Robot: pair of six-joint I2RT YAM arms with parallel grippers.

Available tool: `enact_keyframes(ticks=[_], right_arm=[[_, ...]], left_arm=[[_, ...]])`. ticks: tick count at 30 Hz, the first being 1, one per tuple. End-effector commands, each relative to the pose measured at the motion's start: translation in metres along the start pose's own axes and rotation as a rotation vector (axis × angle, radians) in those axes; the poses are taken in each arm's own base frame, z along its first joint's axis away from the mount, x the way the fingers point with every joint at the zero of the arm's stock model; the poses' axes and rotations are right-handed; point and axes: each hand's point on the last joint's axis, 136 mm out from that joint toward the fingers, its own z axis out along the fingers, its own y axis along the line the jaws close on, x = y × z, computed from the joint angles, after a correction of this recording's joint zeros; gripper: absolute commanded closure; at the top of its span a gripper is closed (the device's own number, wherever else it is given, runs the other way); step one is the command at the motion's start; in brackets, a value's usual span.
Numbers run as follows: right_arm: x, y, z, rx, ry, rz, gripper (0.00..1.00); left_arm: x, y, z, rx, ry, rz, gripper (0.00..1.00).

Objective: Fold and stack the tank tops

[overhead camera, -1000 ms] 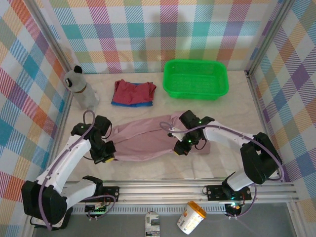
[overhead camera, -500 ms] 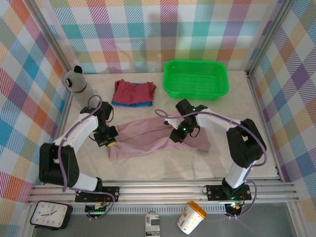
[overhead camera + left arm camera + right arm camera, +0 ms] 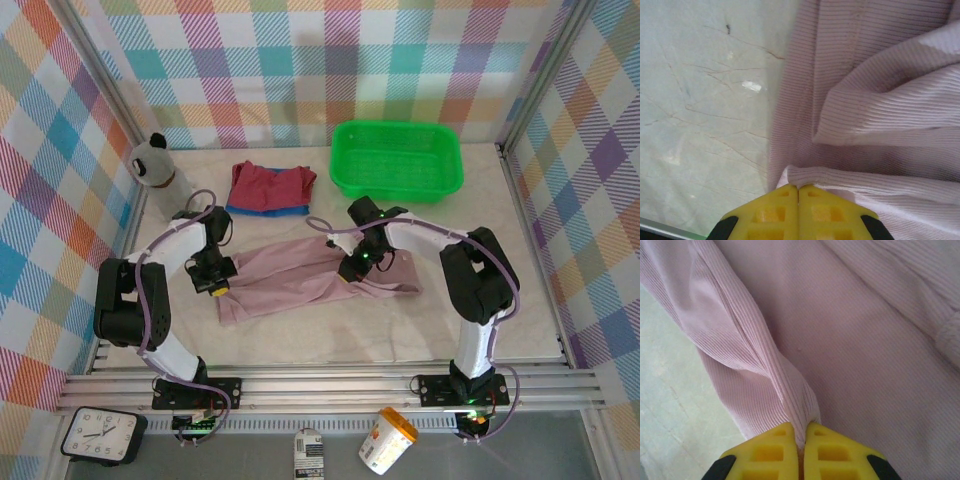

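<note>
Both arms pinched the pink tank top
Its long axis ran left-right; left gripper clamped the left edge, right gripper a fold right of middle.

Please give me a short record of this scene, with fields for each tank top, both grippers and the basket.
pink tank top: lying partly spread on the table, between the two grippers
red tank top: folded, lying on the blue tank top, behind the pink tank top
left gripper: shut on the pink tank top's left end
right gripper: shut on a raised fold of the pink tank top
green basket: far right, no cloth inside
</note>
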Motion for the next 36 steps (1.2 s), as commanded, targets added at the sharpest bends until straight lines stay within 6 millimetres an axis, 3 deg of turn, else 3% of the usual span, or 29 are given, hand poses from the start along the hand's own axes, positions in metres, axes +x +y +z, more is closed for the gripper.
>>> enact_keyframes(ticks=[1,7,12,15,18,20,23,27,31,36], right_arm=[[-0.008,-0.013,-0.001,0.051,-0.003,0.003,0.86],[-0.005,-0.036,-0.015,0.185,-0.014,0.06,0.74],[-0.002,-0.036,-0.037,0.234,-0.037,0.073,0.69],[0.017,-0.031,-0.058,0.266,-0.03,0.104,0.66],[0.056,-0.021,-0.069,0.273,0.014,0.166,0.64],[0.087,-0.014,-0.067,0.277,0.064,0.214,0.63],[0.108,-0.003,-0.06,0.242,0.082,0.254,0.63],[0.109,-0.017,-0.049,0.271,0.112,0.243,0.63],[0.101,-0.038,-0.027,0.283,0.133,0.24,0.67],[0.097,-0.069,-0.023,0.387,0.175,0.226,0.73]], left_arm=[[0.009,0.02,0.005,-0.071,0.013,-0.002,0.98],[0.011,0.027,0.014,-0.121,0.037,0.013,0.89],[0.012,0.025,0.006,-0.104,0.034,0.024,0.78],[0.016,0.025,-0.007,-0.08,0.024,0.029,0.69],[0.018,0.009,-0.026,0.04,-0.006,0.029,0.63],[0.02,-0.013,-0.033,0.139,-0.008,0.039,0.61],[0.016,-0.042,-0.03,0.191,0.005,0.084,0.6],[-0.006,-0.07,-0.015,0.184,-0.001,0.14,0.6],[-0.025,-0.082,-0.001,0.117,-0.008,0.189,0.6],[-0.012,-0.077,0.028,0.053,0.068,0.224,0.62]])
